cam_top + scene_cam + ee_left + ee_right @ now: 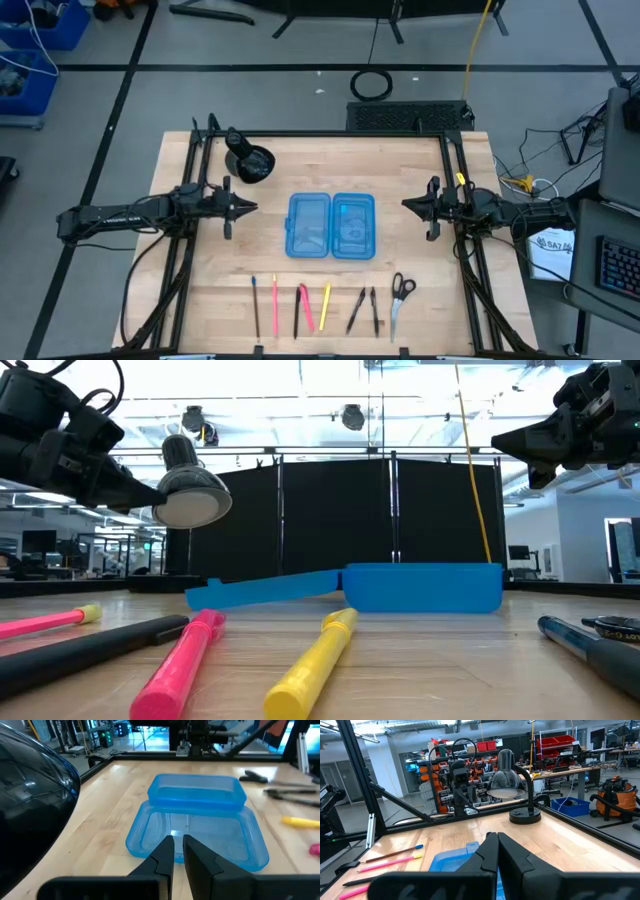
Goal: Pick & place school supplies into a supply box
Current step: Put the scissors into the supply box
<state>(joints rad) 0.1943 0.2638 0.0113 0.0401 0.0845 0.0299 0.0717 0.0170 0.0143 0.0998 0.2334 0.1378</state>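
Observation:
The supply box (331, 226) is a translucent blue case that lies open on its two halves in the middle of the table, also seen in the low view (420, 588) and the left wrist view (195, 820). The school supplies lie in a row along the near edge: a brown pencil (255, 305), pink pens (307, 308), a yellow pen (325, 305), black pens (356, 310) and scissors (400, 298). My left gripper (250, 207) hovers slightly open to the left of the box. My right gripper (408, 204) hovers shut to its right. Both point at the box.
A black desk lamp (250, 160) stands at the far left of the table, its head (190, 495) close to my left arm. Black frame rails run along the table's left and right sides (190, 200). Bare wood lies between the box and the row of pens.

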